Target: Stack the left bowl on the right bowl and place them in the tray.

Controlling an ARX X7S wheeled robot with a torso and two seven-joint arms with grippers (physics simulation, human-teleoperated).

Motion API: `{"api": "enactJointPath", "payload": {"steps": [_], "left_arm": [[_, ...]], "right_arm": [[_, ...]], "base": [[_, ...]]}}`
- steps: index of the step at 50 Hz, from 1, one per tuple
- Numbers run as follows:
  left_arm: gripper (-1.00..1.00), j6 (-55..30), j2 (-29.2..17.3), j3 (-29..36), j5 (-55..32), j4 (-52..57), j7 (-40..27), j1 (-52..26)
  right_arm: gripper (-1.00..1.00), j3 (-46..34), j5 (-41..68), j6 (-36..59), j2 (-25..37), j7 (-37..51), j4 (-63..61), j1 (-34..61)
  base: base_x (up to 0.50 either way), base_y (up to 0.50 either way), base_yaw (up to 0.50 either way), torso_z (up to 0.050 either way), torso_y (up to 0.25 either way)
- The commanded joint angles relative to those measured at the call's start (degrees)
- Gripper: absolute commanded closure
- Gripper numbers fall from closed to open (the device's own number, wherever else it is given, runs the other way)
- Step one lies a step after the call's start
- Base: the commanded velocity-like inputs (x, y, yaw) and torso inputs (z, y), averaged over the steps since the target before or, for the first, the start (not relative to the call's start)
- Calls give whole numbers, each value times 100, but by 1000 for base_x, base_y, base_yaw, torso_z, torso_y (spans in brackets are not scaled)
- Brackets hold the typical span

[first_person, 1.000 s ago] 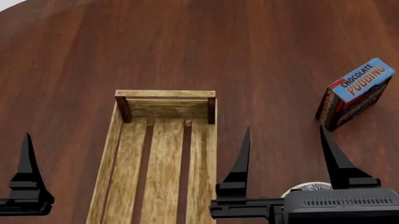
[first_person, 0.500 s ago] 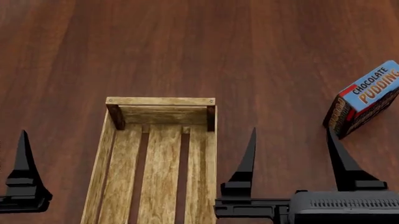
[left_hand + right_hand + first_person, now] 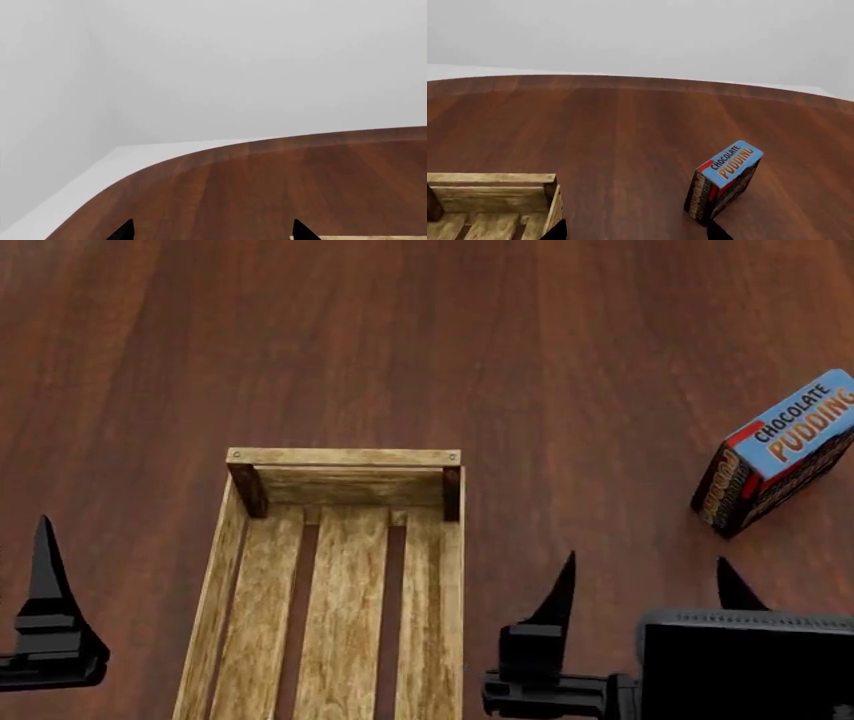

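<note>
On a dark reddish-brown wooden bench with a rounded far edge, the tray, an oblong crate of pale weathered planks, lies lengthwise toward the robot near the middle of the head view, running from the centre down to 6 o'clock where the picture cuts it off. Its slatted bottom shows dark gaps between the boards, and two dark corner posts stand inside its far end. Nothing lies in the part that shows. At about 3 o'clock from the tray, well apart from it, a chocolate pudding box stands on the bench, blue on top with red and dark sides, tilted at an angle. The left end effector sits at 8 o'clock, beside the tray's left wall; only one black pointed finger of it shows in the head view, while the left wrist view shows two dark fingertips spread apart with bare bench between them, released and holding nothing. The right end effector sits at 4 o'clock, just right of the tray's right wall, its two black pointed fingers standing apart, also released and empty. From the right wrist view the tray's far corner and the pudding box show beyond its fingertips. Neither bowl shows in any view.
</note>
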Motion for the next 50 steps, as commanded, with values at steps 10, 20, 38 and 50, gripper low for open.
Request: {"api": "enactJointPath", "payload": {"steps": [10, 20, 38, 50], "left_arm": [[-100, -101, -53, 153, 92, 54, -69, 24], [-100, -159, -98, 151, 114, 134, -118, 58], [-100, -224, -134, 182, 97, 233, -164, 76], [-100, -209, -158, 172, 60, 234, -174, 76]], "right_arm": [[-100, 1608, 1996, 2981, -654, 779, -970, 193], [-100, 1910, 3503, 3243, -561, 1876, -806, 54], [-100, 479, 2195, 1777, -161, 1291, -351, -972], [-100, 49, 1685, 1110, -32, 879, 421, -1039]], "base": [[0, 0, 0, 0, 0], [0, 0, 0, 0, 0], [0, 0, 0, 0, 0], [0, 0, 0, 0, 0]]}}
